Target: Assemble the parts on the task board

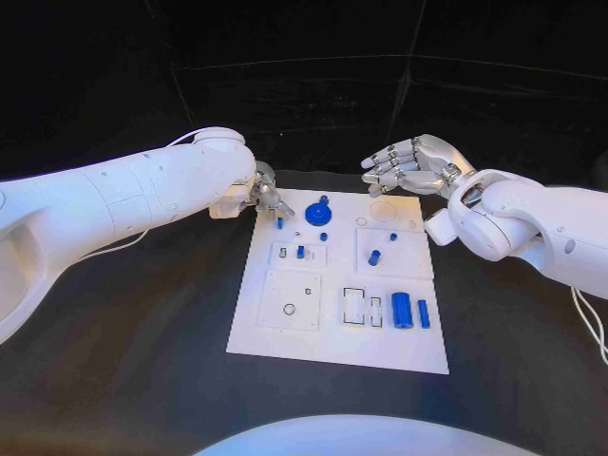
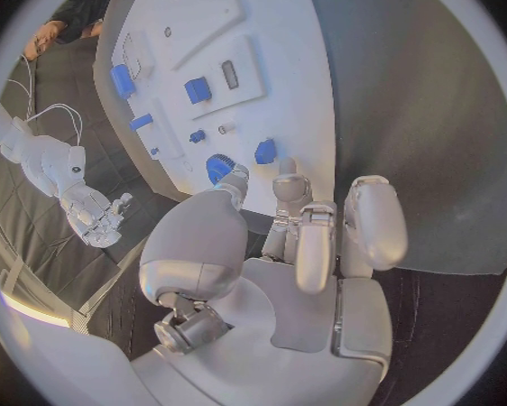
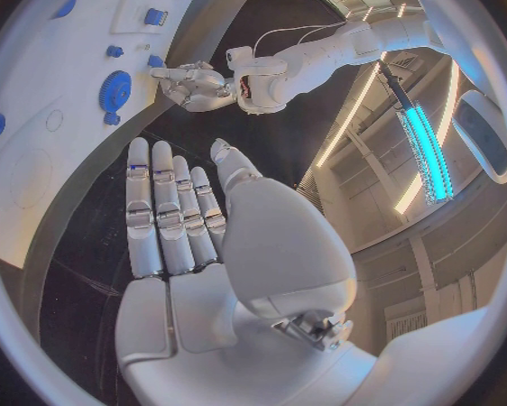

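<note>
The small blue peg [image 1: 279, 223] near the task board's [image 1: 338, 351] far left corner looks light, rigid and slick: pinch its sides with the left hand [image 1: 264, 193], fingers narrowly apart; the right hand [image 1: 411, 166] hovers empty, fingers straight.

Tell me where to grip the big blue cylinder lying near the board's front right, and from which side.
Judging from the head view: pinch the blue cylinder across its long sides at mid-length, from above. It lies flat on the task board, a smaller blue piece close beside it, so keep fingers narrow.
</note>
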Robot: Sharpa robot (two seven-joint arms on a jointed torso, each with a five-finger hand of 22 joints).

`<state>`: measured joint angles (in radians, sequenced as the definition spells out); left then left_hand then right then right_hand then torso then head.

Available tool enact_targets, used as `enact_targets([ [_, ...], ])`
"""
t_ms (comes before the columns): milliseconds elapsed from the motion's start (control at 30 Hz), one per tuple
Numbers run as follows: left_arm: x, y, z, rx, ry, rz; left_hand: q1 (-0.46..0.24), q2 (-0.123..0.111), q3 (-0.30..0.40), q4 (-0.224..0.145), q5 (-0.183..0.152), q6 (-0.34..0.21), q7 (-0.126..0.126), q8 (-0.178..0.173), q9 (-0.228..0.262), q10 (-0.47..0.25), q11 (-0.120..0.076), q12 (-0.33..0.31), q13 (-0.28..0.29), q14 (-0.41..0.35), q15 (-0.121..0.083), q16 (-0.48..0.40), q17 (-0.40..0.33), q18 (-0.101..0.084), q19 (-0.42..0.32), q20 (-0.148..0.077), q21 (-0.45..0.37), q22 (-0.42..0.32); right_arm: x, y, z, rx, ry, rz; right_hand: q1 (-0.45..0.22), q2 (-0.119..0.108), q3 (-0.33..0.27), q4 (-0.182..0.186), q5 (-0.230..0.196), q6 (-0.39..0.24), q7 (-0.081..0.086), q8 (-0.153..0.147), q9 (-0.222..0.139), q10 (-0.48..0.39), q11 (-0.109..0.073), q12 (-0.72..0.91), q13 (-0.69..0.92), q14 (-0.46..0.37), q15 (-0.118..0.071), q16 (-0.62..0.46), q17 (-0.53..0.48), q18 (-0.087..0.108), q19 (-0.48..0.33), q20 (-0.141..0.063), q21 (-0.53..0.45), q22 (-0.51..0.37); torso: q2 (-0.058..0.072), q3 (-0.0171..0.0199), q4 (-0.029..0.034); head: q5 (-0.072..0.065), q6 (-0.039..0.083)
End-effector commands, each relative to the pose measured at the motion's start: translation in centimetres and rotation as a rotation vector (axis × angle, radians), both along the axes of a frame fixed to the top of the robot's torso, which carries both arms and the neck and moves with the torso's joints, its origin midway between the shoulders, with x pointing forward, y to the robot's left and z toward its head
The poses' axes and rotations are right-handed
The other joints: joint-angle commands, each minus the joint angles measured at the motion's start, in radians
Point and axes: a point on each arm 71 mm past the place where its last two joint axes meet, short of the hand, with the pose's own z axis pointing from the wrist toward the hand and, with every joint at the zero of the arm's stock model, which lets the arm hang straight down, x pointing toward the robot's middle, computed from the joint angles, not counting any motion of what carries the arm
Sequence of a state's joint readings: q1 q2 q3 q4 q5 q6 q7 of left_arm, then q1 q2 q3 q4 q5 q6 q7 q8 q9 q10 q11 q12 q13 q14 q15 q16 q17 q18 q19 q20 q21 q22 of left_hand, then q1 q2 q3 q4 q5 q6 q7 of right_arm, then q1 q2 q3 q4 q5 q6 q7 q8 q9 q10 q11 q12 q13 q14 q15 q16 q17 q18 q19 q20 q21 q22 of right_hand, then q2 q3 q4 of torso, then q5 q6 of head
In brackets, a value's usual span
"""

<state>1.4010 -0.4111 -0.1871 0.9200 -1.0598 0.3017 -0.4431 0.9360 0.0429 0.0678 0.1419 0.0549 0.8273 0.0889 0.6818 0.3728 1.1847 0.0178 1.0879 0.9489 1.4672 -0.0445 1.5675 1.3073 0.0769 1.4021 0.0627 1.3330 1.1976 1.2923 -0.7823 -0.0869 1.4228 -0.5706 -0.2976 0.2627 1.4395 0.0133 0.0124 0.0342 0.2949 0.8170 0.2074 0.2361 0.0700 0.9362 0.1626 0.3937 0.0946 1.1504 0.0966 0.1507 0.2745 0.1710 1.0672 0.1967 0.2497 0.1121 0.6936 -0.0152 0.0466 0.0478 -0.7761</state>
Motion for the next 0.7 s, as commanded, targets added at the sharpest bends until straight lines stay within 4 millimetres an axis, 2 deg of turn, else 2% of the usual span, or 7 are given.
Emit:
enact_targets([
  [33, -0.07, -0.19, -0.03, 0.006, 0.014, -0.018, 0.012, 0.002, -0.007, -0.001, -0.002, 0.005, -0.003, 0.006, 0.002, 0.005, -0.004, 0.005, -0.001, 0.104, -0.004, 0.003, 0.263, 0.001, 0.007, -0.001, 0.003, 0.001, -0.03, 0.17, 0.15, 0.005, -0.007, 0.013, -0.011, 0.001, 0.003, 0.001, 0.005, -0.008, 0.021, 0.006, -0.001, -0.008, -0.001, 0.003, -0.001, 0.001, 0.005, -0.004, -0.001, 0.009, 0.001, 0.004, -0.005, -0.001, 0.001, -0.0002, 0.0010, -0.001, 0.000],
  [700, -0.36, -0.63, -0.24, 0.005, 0.026, -0.034, 0.058, 0.017, -0.007, -0.025, -0.002, 0.003, -0.005, 0.010, 0.017, 0.006, -0.005, 0.007, -0.004, 0.104, -0.005, 0.003, 0.263, 0.001, 0.007, -0.002, 0.003, 0.002, 0.02, 0.20, 0.14, 0.004, -0.006, 0.013, -0.011, 0.001, 0.005, 0.000, 0.006, -0.009, 0.021, 0.007, 0.000, -0.008, -0.002, 0.004, -0.002, 0.001, 0.005, -0.005, -0.001, 0.009, 0.001, 0.004, -0.006, -0.002, 0.000, 0.0000, 0.0010, -0.001, -0.003],
])
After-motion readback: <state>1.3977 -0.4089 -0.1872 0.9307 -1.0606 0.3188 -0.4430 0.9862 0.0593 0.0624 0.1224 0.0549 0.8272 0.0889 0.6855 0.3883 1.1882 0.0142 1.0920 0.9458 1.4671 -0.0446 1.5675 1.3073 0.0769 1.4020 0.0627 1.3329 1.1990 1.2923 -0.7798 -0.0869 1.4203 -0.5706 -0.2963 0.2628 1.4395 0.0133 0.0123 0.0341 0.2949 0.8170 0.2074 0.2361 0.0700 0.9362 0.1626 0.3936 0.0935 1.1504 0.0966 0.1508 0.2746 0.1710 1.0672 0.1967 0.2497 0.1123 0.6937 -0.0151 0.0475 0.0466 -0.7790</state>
